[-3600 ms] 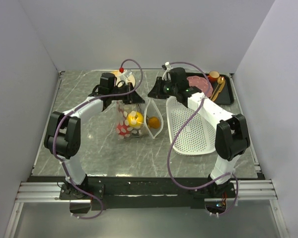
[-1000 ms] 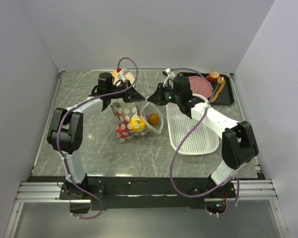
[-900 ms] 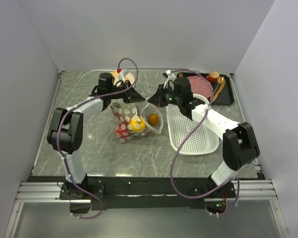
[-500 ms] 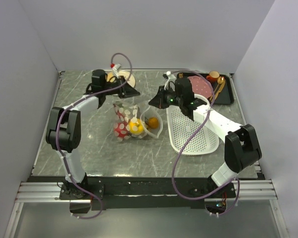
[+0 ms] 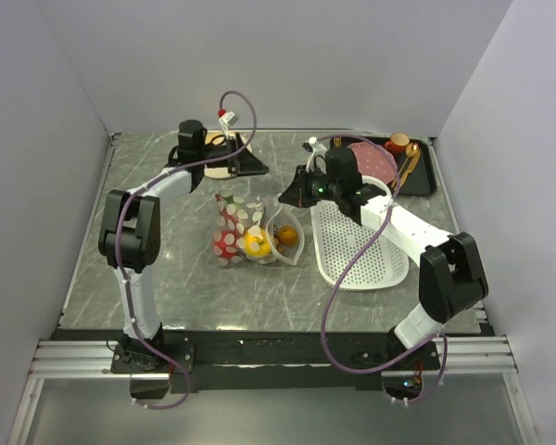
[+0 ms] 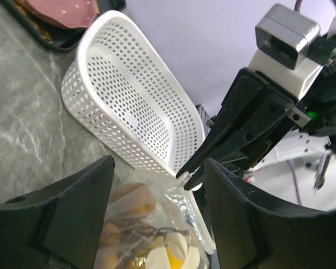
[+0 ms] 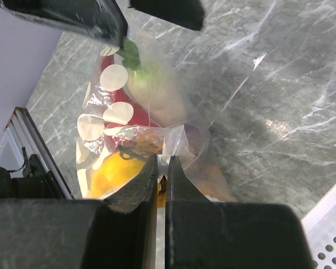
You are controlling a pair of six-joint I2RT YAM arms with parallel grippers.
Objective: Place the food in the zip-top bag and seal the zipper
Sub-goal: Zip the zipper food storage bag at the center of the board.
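Two grippers, one floppy bag, a single hold on its rim

Overhead, the clear dotted bag (image 5: 250, 232) lies near the centre of the table (image 5: 148, 269), its mouth facing 3 o'clock toward the white basket (image 5: 361, 246). A yellow fruit (image 5: 255, 243), red pieces (image 5: 228, 243) and a brown piece (image 5: 285, 235) show through the film. The right gripper (image 5: 284, 197) meets the bag's rim at its 1 o'clock corner. The left gripper (image 5: 248, 167) hangs at the bag's 12 o'clock, apart from it. A black tray (image 5: 424, 176) sits at the table's 1 o'clock.

From the left wrist, that gripper's two fingers stand wide apart with nothing held, and the bag's top shows low in the gap. The right gripper's tips pinch a fold of film at the bag's upper edge, with the basket beyond at 11 o'clock.

From the right wrist, its jaws are pressed together on the thin rim. The food bulges at 11 o'clock of the tips, a white-and-green vegetable (image 7: 148, 92) among it.

The film looks light, limp and slick. Loaded as it is, it will likely sag and slide if tugged from one side only. The stiffer white zipper (image 5: 301, 239) seems the best place to hold, with each end pinched and drawn taut before it is pressed shut.
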